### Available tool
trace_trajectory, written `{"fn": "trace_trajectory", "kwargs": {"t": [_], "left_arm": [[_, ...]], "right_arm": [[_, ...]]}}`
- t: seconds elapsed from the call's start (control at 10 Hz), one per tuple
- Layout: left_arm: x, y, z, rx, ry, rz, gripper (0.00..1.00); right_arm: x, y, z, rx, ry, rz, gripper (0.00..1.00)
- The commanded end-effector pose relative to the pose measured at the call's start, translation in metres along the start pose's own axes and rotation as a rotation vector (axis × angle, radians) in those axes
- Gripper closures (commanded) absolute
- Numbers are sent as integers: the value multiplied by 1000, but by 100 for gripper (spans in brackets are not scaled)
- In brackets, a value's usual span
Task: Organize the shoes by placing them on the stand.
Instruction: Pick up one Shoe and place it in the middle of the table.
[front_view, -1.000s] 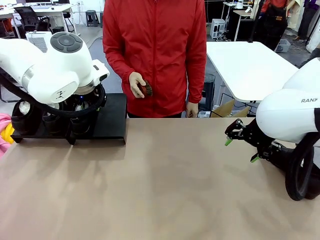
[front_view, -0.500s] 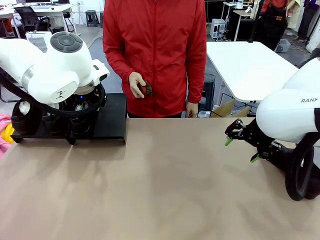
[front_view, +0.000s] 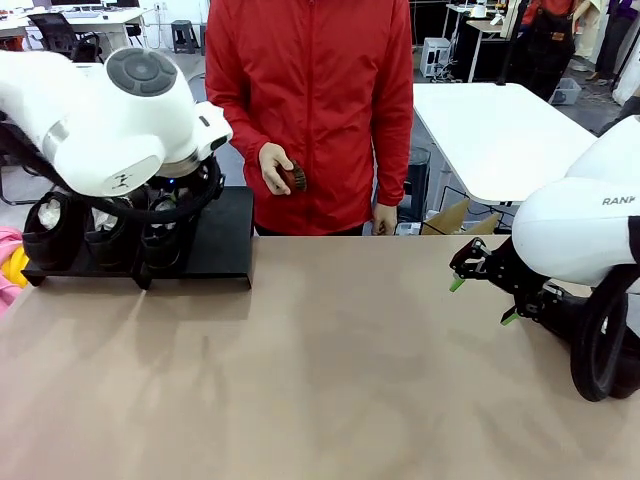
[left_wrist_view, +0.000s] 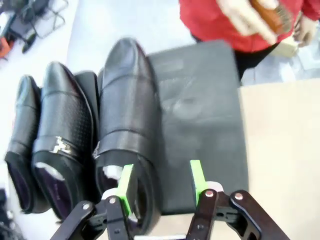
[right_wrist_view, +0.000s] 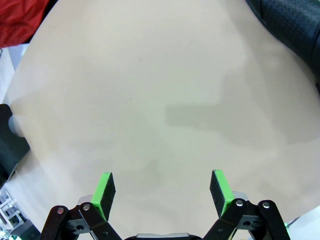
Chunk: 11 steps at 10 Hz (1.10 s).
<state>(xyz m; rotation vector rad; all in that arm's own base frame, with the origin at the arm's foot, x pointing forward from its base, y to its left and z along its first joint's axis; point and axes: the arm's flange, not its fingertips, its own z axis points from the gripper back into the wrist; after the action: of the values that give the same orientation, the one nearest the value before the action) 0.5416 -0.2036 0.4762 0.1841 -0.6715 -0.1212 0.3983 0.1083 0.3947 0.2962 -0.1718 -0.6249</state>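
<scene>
Three glossy black shoes stand side by side on the left part of the matte-black stand: one at the far left, one in the middle, one on the right. My left arm hangs over them. In the left wrist view, my left gripper is open just above the heel of the nearest shoe. One green pad is over that shoe's paper-stuffed opening, the other over the bare stand. My right gripper is open over bare table, also visible at the right.
A person in a red jacket stands behind the table's far edge, one hand holding a brown brush. The right half of the stand is bare. A white table stands behind on the right. Pink and yellow cloth lies at the left edge.
My left arm has lifted and shifted slightly right above the stand, while the shoes stayed in place. The right arm has not moved.
</scene>
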Motion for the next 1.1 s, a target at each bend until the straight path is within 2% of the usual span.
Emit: {"fn": "trace_trajectory", "kwargs": {"t": [0.0, 0.2, 0.3, 0.4, 0.5, 0.7, 0.8, 1.0], "left_arm": [[-19, -18, 40, 26, -123, -1, 43], [-37, -30, 75, -23, -170, -3, 43], [-52, -41, 94, -81, -92, 36, 43], [-68, -52, 104, -231, 35, 115, 43], [-82, -57, 113, -252, 47, 141, 43], [-107, -74, 123, -303, 159, 137, 43], [-116, -76, 127, -312, 169, 154, 43], [-132, -74, 131, -328, 249, 204, 43]], "right_arm": [[-1, 1, 0, 1, -1, 3, 0], [-1, 1, 0, 1, -1, 3, 0], [-1, 1, 0, 1, -1, 3, 0], [-1, 1, 0, 1, -1, 3, 0], [-1, 1, 0, 1, -1, 3, 0], [-1, 1, 0, 1, -1, 3, 0], [-1, 1, 0, 1, -1, 3, 0], [-1, 1, 0, 1, -1, 3, 0]]}}
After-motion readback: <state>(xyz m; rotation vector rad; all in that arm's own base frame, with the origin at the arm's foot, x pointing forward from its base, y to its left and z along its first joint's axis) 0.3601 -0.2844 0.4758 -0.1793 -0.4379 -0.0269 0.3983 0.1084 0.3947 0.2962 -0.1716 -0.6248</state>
